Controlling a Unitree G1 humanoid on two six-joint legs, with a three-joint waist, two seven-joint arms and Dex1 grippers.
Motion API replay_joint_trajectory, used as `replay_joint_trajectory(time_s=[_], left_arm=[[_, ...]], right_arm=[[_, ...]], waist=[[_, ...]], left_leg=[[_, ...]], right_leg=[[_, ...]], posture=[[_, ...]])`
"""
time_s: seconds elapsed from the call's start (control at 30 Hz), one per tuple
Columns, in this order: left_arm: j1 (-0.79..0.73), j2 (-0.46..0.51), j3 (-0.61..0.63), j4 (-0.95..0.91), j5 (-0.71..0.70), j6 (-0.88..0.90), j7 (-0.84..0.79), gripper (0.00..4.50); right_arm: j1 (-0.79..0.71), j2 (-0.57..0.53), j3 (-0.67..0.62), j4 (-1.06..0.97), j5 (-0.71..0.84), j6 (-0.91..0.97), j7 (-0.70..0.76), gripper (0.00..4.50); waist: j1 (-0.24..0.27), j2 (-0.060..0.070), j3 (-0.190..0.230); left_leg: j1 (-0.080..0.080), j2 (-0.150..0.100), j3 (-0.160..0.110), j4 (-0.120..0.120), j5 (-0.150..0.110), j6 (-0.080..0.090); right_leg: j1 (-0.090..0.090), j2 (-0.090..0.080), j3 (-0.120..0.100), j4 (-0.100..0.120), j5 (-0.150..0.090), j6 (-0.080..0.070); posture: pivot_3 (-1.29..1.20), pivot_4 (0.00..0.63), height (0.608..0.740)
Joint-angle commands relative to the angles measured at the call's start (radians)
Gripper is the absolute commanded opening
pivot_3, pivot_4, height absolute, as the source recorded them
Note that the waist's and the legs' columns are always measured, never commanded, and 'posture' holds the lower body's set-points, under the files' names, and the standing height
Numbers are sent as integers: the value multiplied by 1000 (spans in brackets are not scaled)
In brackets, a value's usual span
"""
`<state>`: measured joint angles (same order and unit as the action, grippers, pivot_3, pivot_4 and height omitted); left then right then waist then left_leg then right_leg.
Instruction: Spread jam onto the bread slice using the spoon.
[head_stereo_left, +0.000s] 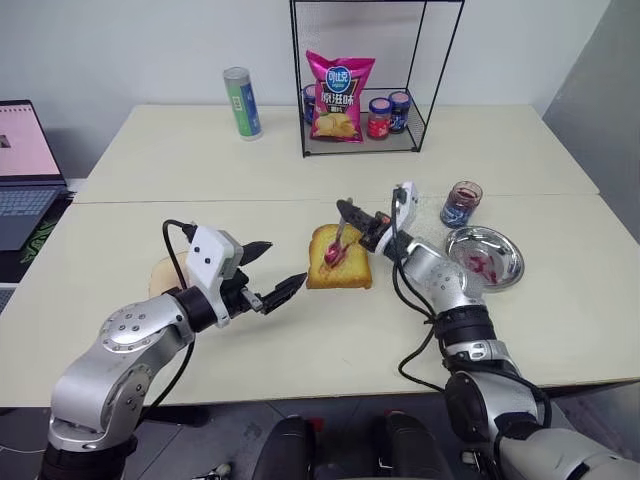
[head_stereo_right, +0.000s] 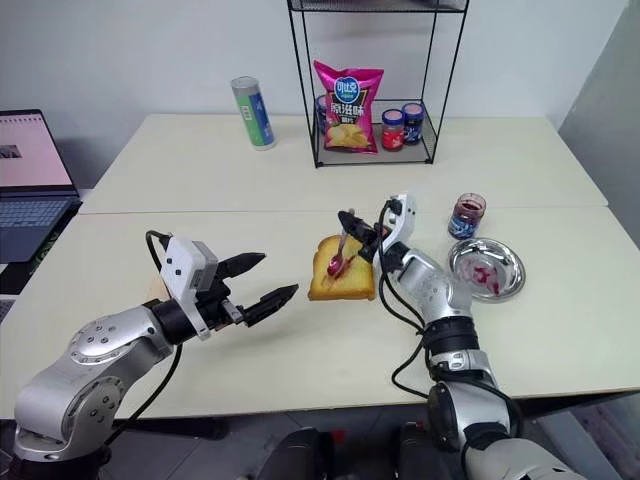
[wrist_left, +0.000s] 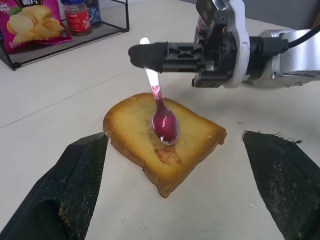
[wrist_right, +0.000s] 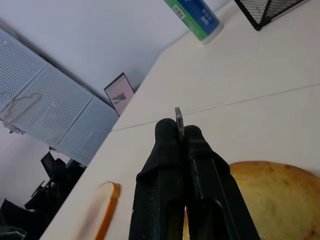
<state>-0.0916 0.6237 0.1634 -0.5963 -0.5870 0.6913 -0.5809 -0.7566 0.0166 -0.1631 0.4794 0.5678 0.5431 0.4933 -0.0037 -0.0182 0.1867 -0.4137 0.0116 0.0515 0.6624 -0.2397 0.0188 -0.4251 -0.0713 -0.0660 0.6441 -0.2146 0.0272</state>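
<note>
The golden-brown bread slice (head_stereo_left: 340, 270) lies flat at the table's middle. My right gripper (head_stereo_left: 347, 210) hovers over its far edge, shut on the thin handle of the silver spoon (wrist_left: 156, 97). The spoon hangs bowl down, and its bowl, coated in dark red jam (wrist_left: 165, 126), rests on the bread's top. To the right stands a small clear glass jar (head_stereo_left: 461, 203) holding more jam. My left gripper (head_stereo_left: 286, 262) stays open a short way left of the bread, with nothing between its fingers (wrist_left: 75, 190).
A metal dish (head_stereo_left: 500, 268) smeared with jam sits right of the bread. A paler slice (wrist_right: 102, 210) lies behind my left arm. At the back stand a wire rack (head_stereo_left: 415, 130) with a chip bag (head_stereo_left: 340, 95) and lidded jars (head_stereo_left: 388, 113), and a green can (head_stereo_left: 242, 102). A laptop (head_stereo_left: 20, 170) is far left.
</note>
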Motion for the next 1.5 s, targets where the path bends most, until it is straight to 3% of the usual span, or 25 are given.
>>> replay_joint_trajectory(time_s=[0.03,0.23,0.37,0.63,0.77,0.93,1.03,1.17,1.33,1.5], left_arm=[[-10,9,15,-12,-7,-14,-4,4500],[-36,3,-5,10,-1,-22,-10,4500],[-52,8,-10,28,1,-27,-22,4500],[-139,49,-46,71,-19,-2,-105,4500],[-303,102,-149,135,-22,15,-245,4500],[-497,61,-288,256,47,-40,-345,4500],[-566,24,-345,319,88,-81,-381,4500],[-670,-80,-435,455,167,-176,-422,4500],[-720,-177,-508,588,253,-271,-447,4500],[-752,-220,-502,676,294,-323,-460,4500]], right_arm=[[-32,-29,-27,57,-51,-111,-28,71],[-109,-62,-108,174,-67,-235,-115,71],[-130,-64,-123,153,-46,-220,-107,71],[-51,-62,-164,-287,238,161,-136,71],[18,-157,-272,-521,356,278,-287,71],[99,-283,-381,-638,380,302,-422,71],[130,-329,-419,-651,371,285,-467,71],[195,-408,-435,-603,236,185,-484,71],[245,-400,-448,-466,156,41,-453,71],[254,-368,-451,-317,140,-63,-381,71]], waist=[[0,0,0],[1,0,0],[0,0,0],[-1,0,0],[22,0,1],[24,0,1],[21,0,1],[12,0,1],[-1,0,1],[-3,0,1]], left_leg=[[0,0,0,0,0,0],[0,-1,0,0,0,0],[0,0,0,0,0,0],[-2,1,0,-1,0,0],[-3,-1,-2,1,0,0],[-4,-3,0,2,0,1],[-3,-1,2,0,0,1],[-3,-1,2,-1,0,1],[-3,-1,5,0,0,1],[-2,0,5,0,0,1]], right_leg=[[0,0,0,0,0,0],[0,0,0,0,0,0],[0,0,0,0,0,0],[-2,0,0,1,1,-1],[-1,0,-3,0,0,1],[0,-1,-1,-2,-1,5],[-1,0,1,-2,-2,5],[-2,2,1,-1,-2,5],[-3,2,2,-1,-2,6],[-3,3,3,0,-2,6]], posture=[[0,150,740],[0,150,740],[0,150,740],[0,150,740],[0,150,740],[0,150,740],[0,150,740],[0,150,740],[0,150,740],[0,150,740]])
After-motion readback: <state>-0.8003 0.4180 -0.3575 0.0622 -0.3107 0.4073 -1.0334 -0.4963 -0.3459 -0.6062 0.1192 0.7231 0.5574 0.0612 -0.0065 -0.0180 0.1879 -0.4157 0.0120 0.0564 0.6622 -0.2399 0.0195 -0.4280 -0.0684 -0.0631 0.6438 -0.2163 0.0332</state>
